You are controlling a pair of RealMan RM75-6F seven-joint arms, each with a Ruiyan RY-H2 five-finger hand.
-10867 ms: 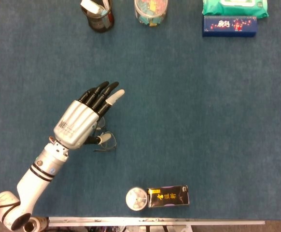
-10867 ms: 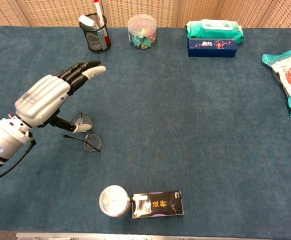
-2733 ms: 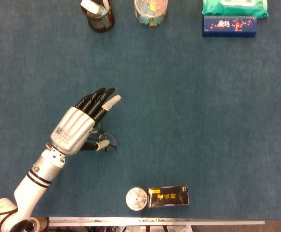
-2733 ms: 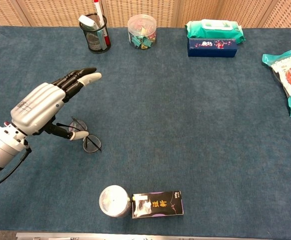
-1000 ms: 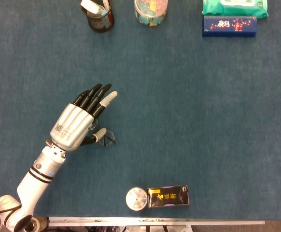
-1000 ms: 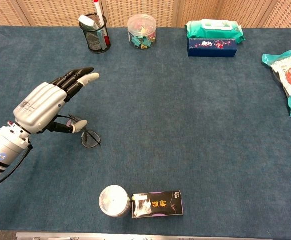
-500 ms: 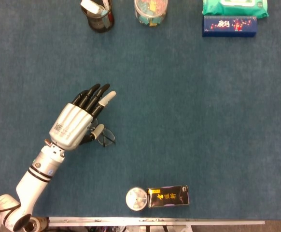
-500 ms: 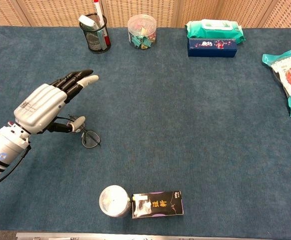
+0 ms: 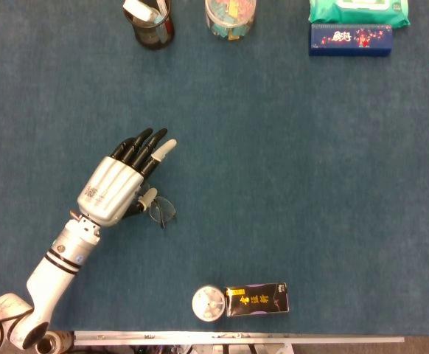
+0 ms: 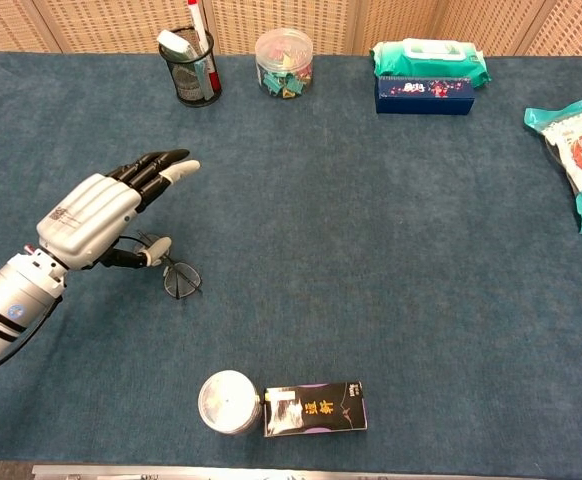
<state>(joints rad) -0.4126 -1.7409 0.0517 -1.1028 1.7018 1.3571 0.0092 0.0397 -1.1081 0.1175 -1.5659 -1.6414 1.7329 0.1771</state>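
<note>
Since the earliest frames the left hand [image 10: 96,218] has mainly dropped lower over the glasses, and the glasses [image 10: 174,275] have stayed about where they were. That hand hovers low with its long fingers [image 10: 161,165] stretched out flat and close together, closed on nothing; only the thumb tip [image 10: 155,254] reaches down to the frame, and whether it truly presses the frame or just hangs over it cannot be told. In the head view the glasses [image 9: 160,209] lie on the cloth just beside the hand [image 9: 115,188], half hidden under it.

Judged from this, the glasses are nudged but not grasped or lifted: the pick-up itself remains. The right hand shows in neither view. A can [image 10: 229,402] and a dark box [image 10: 314,408] sit at the near edge, a pen cup [image 10: 195,72] at the far one.
</note>
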